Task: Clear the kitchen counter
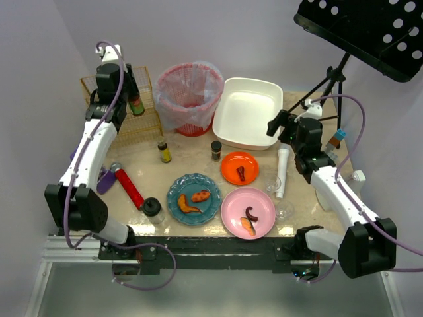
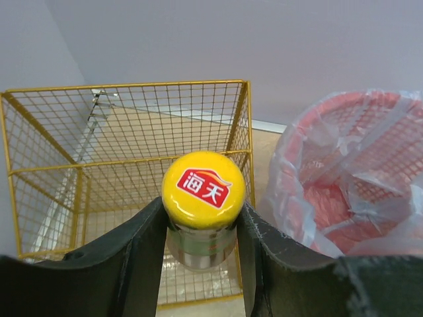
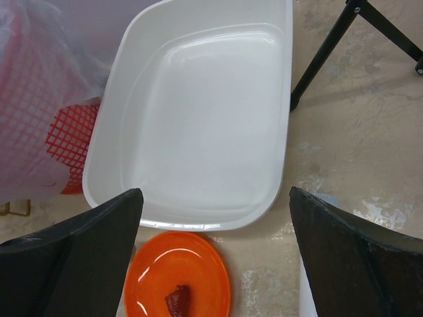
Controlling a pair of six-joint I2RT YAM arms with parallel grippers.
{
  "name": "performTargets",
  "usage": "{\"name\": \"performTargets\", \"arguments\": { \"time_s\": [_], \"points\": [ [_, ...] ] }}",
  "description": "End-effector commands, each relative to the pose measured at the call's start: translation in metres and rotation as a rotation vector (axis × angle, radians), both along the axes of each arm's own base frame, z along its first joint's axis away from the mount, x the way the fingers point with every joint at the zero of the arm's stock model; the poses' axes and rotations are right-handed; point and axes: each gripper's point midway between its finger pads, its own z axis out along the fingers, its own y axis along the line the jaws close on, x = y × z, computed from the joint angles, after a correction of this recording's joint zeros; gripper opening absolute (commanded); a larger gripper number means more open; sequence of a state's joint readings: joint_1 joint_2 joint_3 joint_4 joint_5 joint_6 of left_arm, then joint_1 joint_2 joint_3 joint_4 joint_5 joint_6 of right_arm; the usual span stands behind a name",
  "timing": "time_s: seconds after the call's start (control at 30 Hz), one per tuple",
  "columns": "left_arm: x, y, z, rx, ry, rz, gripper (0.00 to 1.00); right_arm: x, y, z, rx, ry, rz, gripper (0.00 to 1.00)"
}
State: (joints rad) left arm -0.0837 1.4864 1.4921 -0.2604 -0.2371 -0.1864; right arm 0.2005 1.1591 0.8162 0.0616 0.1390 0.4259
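Kitchen counter (image 1: pixel 192 155) cluttered; left gripper (image 2: pixel 201 208) part-closed on yellow-capped bottle (image 2: pixel 200 188) over wire basket (image 2: pixel 125 125), far-left corner: likely glass, smooth, fragile, hold at neck; right gripper (image 3: pixel 215 195) wide open, empty, above white tub (image 3: pixel 205 119)

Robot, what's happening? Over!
Left gripper shut on yellow-capped bottle over wire basket. Right gripper open, facing white tub. Kitchen counter crowded: blue plate, pink plate.

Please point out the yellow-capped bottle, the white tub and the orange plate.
yellow-capped bottle (image 2: pixel 200 188): left wrist view, on the cap's red label.
white tub (image 3: pixel 198 119): right wrist view, on its bare floor.
orange plate (image 3: pixel 178 259): right wrist view, on its bare upper part.
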Motion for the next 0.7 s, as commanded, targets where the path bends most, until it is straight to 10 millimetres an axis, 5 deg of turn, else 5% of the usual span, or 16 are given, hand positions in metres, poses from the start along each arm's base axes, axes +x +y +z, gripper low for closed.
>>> {"name": "performTargets", "arguments": {
  "time_s": [0.0,0.4,0.67],
  "points": [
    [0.037,0.014,0.076,-0.043,-0.299,-0.003,0.0,-0.003,-0.004,0.022,0.0,-0.06,-0.009,0.97],
    [0.068,0.02,0.073,-0.05,-0.347,0.002,0.0,-0.003,-0.004,0.016,0.0,-0.048,-0.01,0.98],
    [0.061,0.013,0.031,-0.051,-0.315,-0.032,0.0,-0.003,-0.002,0.01,0.008,-0.04,-0.003,0.98]
  ]
}}
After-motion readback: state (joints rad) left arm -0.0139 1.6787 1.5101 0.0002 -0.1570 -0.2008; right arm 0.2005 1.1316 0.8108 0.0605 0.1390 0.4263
